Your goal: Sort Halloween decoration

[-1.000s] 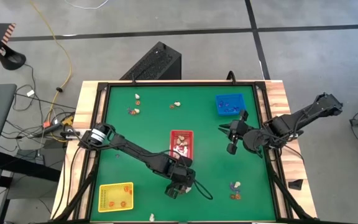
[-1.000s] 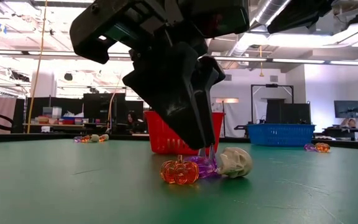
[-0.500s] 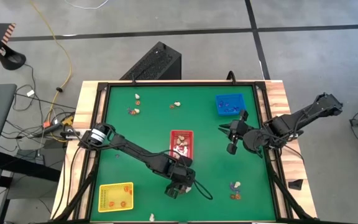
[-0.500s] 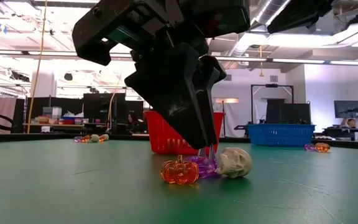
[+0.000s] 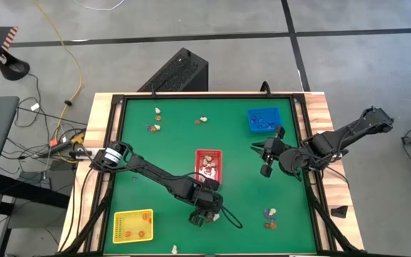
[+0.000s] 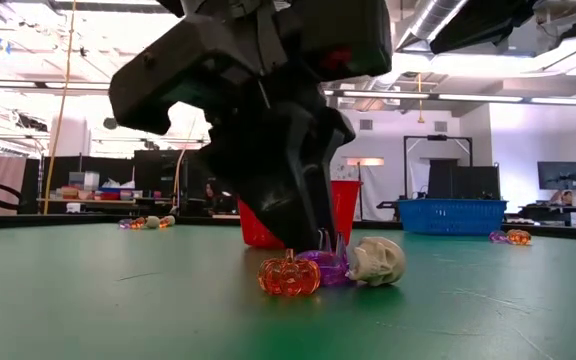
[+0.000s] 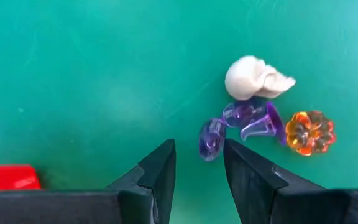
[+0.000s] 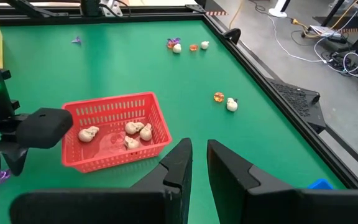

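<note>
Three Halloween decoration trinkets lie together on the green mat: an orange pumpkin (image 6: 290, 275) (image 7: 309, 132), purple pieces (image 6: 326, 266) (image 7: 212, 138) and a cream skull (image 6: 378, 260) (image 7: 253, 78). My left gripper (image 7: 197, 165) (image 6: 303, 240) (image 5: 200, 216) slants down over them, open. Its fingertips stand on either side of the nearest purple piece, with the right one close against it. My right gripper (image 8: 199, 158) (image 5: 266, 163) hangs above the mat's right part with a narrow gap and nothing between its fingers. The red tray (image 5: 207, 153) (image 8: 117, 106) holds several cream skulls (image 8: 129, 132).
A blue tray (image 5: 262, 120) (image 6: 451, 215) stands at the far right and a yellow tray (image 5: 133, 225) at the near left. More trinkets lie scattered at the far left (image 5: 155, 121), the far middle (image 5: 202, 120), the near right (image 5: 270, 218) and the near edge (image 5: 175, 248).
My left gripper has eased a little down and to the left over the purple piece. Its finger gap is unchanged. The trinkets have stayed where they were.
</note>
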Motion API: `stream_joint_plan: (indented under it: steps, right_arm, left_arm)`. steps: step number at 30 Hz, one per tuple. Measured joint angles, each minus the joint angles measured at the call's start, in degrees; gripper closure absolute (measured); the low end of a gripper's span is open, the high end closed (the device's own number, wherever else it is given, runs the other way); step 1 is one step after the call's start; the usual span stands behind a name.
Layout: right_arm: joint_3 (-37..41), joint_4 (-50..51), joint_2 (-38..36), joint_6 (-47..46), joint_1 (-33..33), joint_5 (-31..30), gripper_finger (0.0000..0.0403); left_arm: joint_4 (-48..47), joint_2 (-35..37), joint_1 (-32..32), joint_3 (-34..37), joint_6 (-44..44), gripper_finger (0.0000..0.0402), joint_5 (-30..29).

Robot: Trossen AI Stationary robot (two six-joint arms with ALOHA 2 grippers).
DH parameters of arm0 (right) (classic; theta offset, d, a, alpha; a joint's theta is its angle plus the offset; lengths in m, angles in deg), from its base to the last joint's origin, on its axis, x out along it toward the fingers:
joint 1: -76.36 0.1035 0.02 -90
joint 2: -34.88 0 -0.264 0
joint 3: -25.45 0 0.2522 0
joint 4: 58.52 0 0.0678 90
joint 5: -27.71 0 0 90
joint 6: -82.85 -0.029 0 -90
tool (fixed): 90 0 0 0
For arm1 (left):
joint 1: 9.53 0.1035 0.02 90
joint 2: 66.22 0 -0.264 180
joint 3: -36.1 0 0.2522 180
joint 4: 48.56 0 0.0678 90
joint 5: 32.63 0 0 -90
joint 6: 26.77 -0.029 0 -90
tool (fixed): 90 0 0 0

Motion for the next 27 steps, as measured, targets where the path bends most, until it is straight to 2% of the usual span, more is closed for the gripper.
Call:
stream_joint_plan:
  steps: [23, 27]
  right_arm:
    - [0.0, 0.0, 0.0, 0.0, 0.0, 0.0, 0.0322]
    - [0.0, 0.0, 0.0, 0.0, 0.0, 0.0, 0.0322]
  left_arm:
    - [1.3, 0.0, 0.0, 0.0, -0.1, 0.0276, 1.0]
    - [1.3, 0.0, 0.0, 0.0, -0.1, 0.0289, 1.1]
